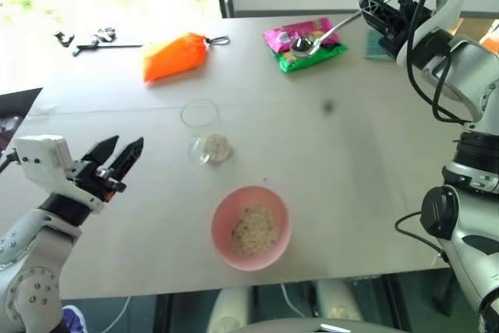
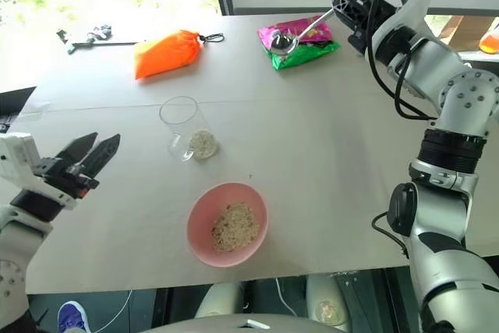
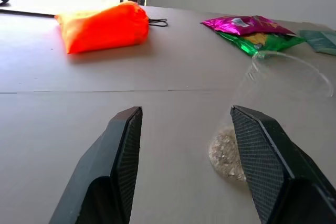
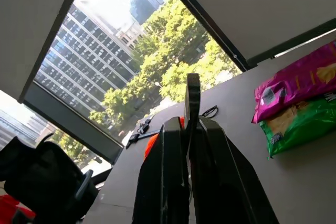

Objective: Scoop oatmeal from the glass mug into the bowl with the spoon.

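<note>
Oatmeal (image 1: pixel 254 229) mostly sits in pink bowl (image 1: pixel 224 238); a little remains in glass mug (image 1: pixel 204 132) just behind it. Right gripper (image 1: pixel 373 12) pinches spoon (image 1: pixel 313 41) well beyond; left gripper (image 1: pixel 117 157) half-open, empty. Likely between scoops; next: spoon into mug.

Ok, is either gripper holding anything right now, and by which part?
The right gripper holds the spoon by its handle end; the left gripper is open, holding nothing.

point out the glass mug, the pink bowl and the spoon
glass mug (image 1: pixel 201 117), left eye view, on its clear rim
pink bowl (image 1: pixel 224 224), left eye view, on its bare left wall
spoon (image 2: pixel 281 44), right eye view, on its shiny oval end
</note>
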Robot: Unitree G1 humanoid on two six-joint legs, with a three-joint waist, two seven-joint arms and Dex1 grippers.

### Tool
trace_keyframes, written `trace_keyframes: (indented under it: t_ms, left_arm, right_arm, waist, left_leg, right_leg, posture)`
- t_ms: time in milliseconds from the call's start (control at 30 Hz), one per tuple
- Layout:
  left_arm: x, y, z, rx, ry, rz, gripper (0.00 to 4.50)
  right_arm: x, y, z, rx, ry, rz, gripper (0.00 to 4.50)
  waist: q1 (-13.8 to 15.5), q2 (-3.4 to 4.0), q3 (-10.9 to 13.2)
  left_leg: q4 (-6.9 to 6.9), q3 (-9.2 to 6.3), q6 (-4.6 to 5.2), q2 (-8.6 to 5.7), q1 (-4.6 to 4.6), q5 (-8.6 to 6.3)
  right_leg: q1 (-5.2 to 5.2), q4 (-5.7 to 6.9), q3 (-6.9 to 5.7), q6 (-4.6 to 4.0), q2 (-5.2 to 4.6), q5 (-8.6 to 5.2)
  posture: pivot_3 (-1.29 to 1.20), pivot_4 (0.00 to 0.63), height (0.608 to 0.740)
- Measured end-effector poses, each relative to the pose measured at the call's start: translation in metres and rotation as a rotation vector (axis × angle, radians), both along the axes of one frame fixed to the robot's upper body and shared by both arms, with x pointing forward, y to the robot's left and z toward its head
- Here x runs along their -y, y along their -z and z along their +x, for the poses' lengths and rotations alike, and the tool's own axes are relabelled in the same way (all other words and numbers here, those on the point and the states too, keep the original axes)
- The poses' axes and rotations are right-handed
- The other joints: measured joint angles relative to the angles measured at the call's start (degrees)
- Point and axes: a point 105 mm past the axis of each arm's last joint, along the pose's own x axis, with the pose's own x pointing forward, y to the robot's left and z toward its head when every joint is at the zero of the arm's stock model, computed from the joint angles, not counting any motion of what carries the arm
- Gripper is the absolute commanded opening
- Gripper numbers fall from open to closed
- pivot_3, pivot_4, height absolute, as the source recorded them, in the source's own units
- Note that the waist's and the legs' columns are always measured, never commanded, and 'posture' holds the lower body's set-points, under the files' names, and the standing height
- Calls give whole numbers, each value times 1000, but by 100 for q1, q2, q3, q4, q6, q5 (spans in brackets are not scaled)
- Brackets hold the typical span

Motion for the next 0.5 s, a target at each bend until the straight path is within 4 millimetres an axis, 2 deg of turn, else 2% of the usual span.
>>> trace_keyframes:
  t_ms: [33,167,367,500]
  left_arm:
    - [11,9,3,-6,23,13,2751]
    - [31,26,4,-18,63,3,2751]
    - [40,30,-3,-17,101,17,2751]
    - [62,32,1,-17,180,29,2751]
  right_arm:
    - [-1,1,-1,2,1,-5,0]
    - [-4,4,-7,5,0,-24,0]
    - [1,9,-8,-12,21,-23,0]
    - [0,6,-10,3,19,-26,0]
  waist:
    - [39,1,-1]
    - [99,0,-1]
    - [94,2,0]
    - [116,2,0]
  left_leg:
    - [2,1,2,-3,0,-1]
    - [1,2,0,0,-6,0]
    - [-12,12,0,1,-10,0]
    - [-7,13,1,0,-9,-1]
  right_leg:
    - [1,0,0,0,-4,0]
    - [-4,-7,4,0,0,1]
    - [-15,-10,12,0,0,1]
    - [-14,-7,14,0,0,1]
  posture:
    - [0,150,740]
    - [0,150,740]
    - [0,150,740]
    - [0,150,740]
